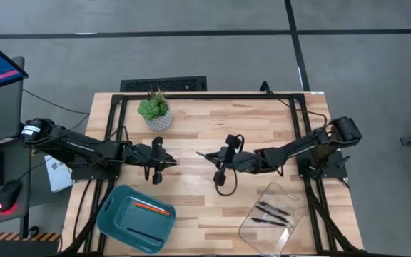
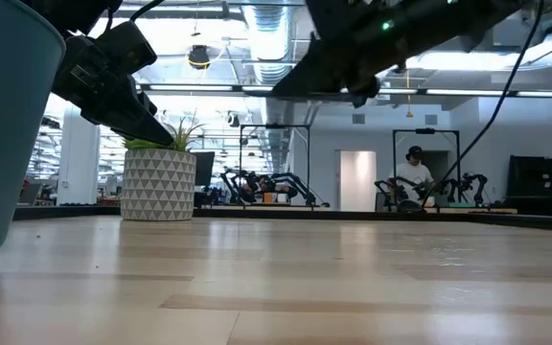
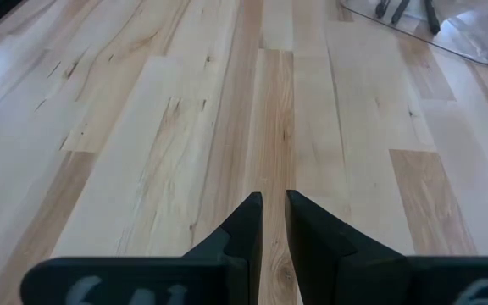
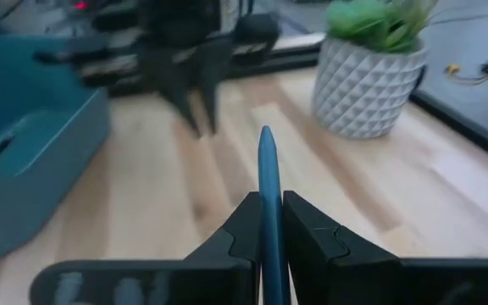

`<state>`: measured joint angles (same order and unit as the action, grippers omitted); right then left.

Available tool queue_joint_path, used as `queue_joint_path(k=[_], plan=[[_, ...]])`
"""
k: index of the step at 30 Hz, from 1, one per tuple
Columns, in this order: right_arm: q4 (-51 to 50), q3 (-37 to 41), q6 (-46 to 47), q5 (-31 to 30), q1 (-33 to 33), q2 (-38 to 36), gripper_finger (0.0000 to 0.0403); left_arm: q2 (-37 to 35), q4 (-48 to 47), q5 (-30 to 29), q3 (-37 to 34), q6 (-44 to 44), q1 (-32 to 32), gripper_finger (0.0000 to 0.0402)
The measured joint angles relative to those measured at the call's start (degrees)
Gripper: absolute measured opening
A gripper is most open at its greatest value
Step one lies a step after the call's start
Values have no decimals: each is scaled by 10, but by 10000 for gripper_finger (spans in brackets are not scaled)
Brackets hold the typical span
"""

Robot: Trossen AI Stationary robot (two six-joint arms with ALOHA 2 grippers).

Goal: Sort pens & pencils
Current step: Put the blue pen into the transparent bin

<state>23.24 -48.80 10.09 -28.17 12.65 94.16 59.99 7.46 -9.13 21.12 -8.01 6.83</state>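
Pens and pencils, partly sorted

A teal-blue pen (image 4: 267, 182) is held aloft between dark fingers; black pens (image 1: 271, 212) are laid in the clear tray, an orange-red pencil (image 1: 152, 208) (beside a dark one) in the teal bin.

pen (image 4: 268, 195): lower end hidden between tool fingers | clear tray (image 3: 447, 30): cut off by edge

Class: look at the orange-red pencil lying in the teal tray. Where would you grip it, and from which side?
Grip the orange-red pencil at mid-shaft, coming straight down from above, with the tool closing across its length. It lies flat on the floor of the teal tray, whose raised walls likely block any sideways approach.
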Motion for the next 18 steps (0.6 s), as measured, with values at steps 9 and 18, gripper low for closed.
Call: queue_joint_path(k=[9, 18], plan=[[-132, 0, 50, -1, 88, -59, 62, 0, 0, 0, 0, -1, 0, 45], [-217, 0, 76, -3, 209, -112, 62, 0, 0, 0, 0, -3, 0, 45]])
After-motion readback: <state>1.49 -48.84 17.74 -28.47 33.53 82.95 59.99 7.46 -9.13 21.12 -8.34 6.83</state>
